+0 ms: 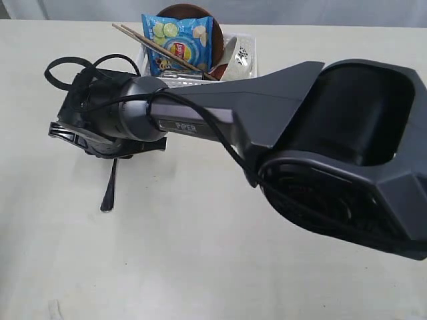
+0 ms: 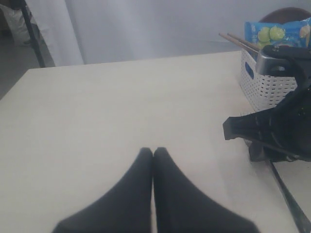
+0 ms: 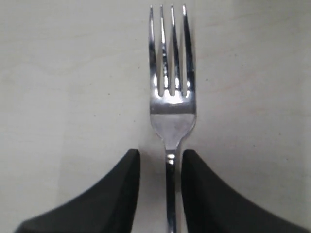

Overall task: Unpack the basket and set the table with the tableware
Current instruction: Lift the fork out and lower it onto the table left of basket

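Right wrist view: the fork (image 3: 172, 116) lies flat on the worktop (image 3: 73, 73), handle running straight between the right tool's (image 3: 160, 155) spread fingers with a gap each side, tines pointing away; left wrist view: the left tool (image 2: 153, 153) is pressed together over bare worktop, basket (image 2: 265, 87) off to the side, so looks like loads of room to lift straight up

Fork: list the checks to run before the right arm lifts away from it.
1. Fork lying flat on the table: ok.
2. Right gripper jaws parted, a gap on each side of the handle: ok.
3. Fork set apart from the basket: ok.
4. Left gripper jaws together, empty, away from the fork: ok.
5. Chopsticks on top in the basket for the next pick: ok.
6. Everything under the chip bag: cannot tell.
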Action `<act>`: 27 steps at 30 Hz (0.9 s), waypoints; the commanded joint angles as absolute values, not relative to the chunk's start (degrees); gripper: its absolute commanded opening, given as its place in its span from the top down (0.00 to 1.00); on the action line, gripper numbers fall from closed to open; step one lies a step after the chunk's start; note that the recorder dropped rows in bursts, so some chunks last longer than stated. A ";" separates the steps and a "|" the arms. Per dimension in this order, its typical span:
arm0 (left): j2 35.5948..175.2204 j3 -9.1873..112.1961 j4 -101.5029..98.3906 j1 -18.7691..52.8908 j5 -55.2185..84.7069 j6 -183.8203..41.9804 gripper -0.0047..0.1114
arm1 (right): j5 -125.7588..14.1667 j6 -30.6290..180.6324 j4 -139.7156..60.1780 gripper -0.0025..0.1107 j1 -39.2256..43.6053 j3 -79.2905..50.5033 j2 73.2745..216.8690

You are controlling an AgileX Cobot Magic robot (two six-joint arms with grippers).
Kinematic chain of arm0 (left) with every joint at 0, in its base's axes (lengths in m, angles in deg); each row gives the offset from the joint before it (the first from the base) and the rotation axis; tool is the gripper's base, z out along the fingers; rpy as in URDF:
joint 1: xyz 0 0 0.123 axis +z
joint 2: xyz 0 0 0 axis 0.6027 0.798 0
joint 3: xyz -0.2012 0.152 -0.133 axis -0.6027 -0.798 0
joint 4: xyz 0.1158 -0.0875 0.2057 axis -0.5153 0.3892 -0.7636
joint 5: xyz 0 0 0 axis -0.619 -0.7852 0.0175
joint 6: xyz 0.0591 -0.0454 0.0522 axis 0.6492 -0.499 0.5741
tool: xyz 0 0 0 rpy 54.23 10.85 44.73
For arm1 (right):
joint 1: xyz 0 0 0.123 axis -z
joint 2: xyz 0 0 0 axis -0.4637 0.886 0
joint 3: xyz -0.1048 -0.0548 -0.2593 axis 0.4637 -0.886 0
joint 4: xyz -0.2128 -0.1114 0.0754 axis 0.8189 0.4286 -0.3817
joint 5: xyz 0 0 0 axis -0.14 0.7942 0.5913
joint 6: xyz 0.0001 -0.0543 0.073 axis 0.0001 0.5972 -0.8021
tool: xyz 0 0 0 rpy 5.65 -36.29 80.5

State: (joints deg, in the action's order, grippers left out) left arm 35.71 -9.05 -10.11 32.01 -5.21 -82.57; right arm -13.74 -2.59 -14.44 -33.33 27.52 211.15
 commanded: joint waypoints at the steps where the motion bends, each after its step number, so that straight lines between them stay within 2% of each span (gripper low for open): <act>1: 35.59 -9.19 -10.36 31.71 -5.18 -82.70 0.96 | -13.34 -2.82 -15.96 0.69 -33.05 27.17 212.25; 27: 35.59 -9.19 -10.36 31.71 -5.18 -82.70 0.96 | -11.41 -0.81 -22.58 0.69 -35.24 27.17 212.25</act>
